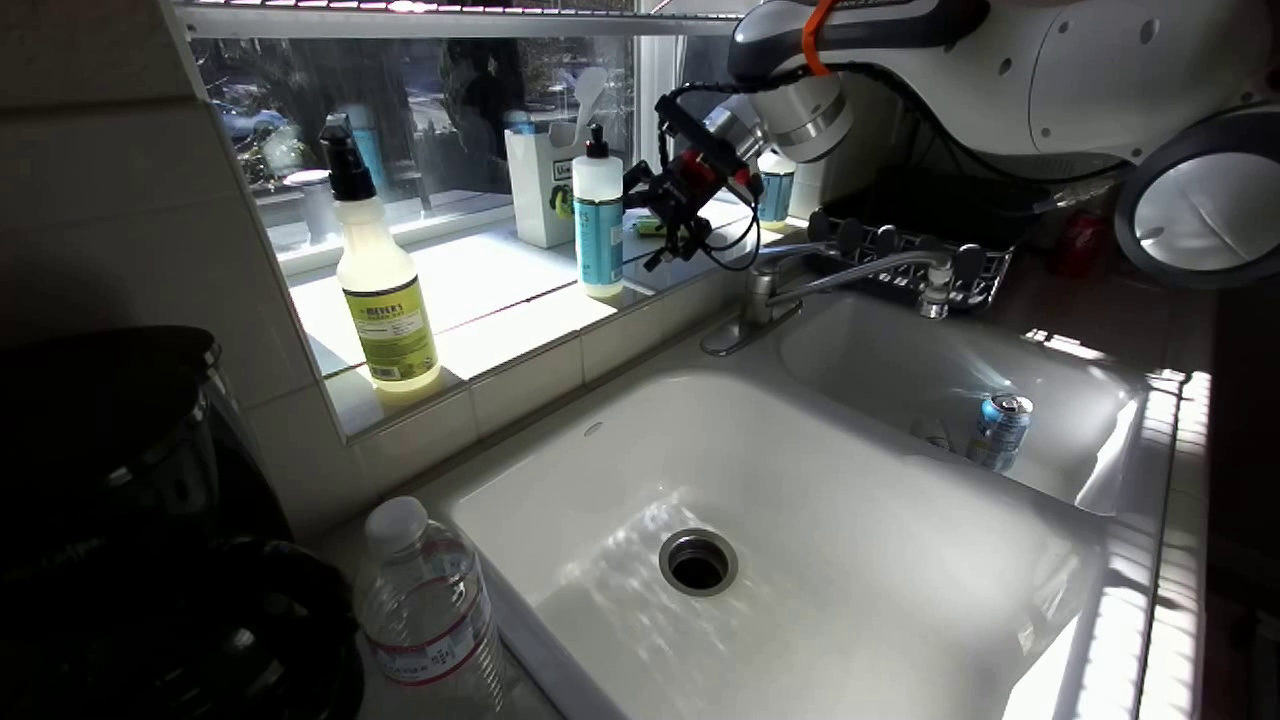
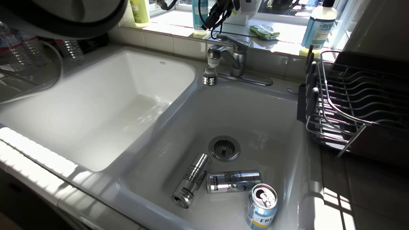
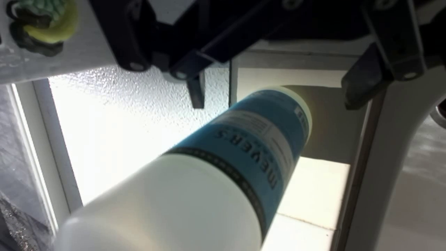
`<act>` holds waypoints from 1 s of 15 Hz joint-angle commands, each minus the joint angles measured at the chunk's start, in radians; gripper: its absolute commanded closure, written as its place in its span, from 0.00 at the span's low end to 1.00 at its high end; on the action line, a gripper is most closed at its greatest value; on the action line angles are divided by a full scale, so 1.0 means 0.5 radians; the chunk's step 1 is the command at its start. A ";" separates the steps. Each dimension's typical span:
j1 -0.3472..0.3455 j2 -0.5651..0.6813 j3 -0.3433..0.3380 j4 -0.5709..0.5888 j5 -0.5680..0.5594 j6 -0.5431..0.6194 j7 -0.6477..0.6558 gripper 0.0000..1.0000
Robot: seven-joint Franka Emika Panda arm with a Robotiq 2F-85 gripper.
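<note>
My gripper (image 3: 278, 97) stands open, its fingers (image 3: 366, 80) wide apart with nothing between them. Nearest to it is a soap bottle with a blue label (image 3: 244, 146), upright on the window sill, with a clear upper part and a black pump. In the wrist view the bottle fills the lower middle, just below the fingertips, and its pump is out of frame. In an exterior view the gripper (image 1: 645, 220) hangs tilted close beside the bottle (image 1: 598, 240), on the faucet side. Whether a finger touches the bottle I cannot tell. The bottle (image 2: 200, 16) is cut off by the top edge in an exterior view.
Behind the bottle stands a white box (image 1: 540, 190); a green sponge pack (image 2: 264, 32) lies near. Also on the sill are a yellow-green spray bottle (image 1: 390, 330) and another blue-labelled bottle (image 2: 318, 32). Below are the faucet (image 2: 239, 57), the double sink with several cans (image 2: 235, 181), and a dish rack (image 2: 345, 111).
</note>
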 commanded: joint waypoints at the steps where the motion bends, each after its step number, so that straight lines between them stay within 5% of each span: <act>1: -0.004 0.009 0.010 0.015 0.018 -0.001 0.017 0.00; 15: -0.028 0.058 0.099 0.164 -0.001 -0.146 0.207 0.00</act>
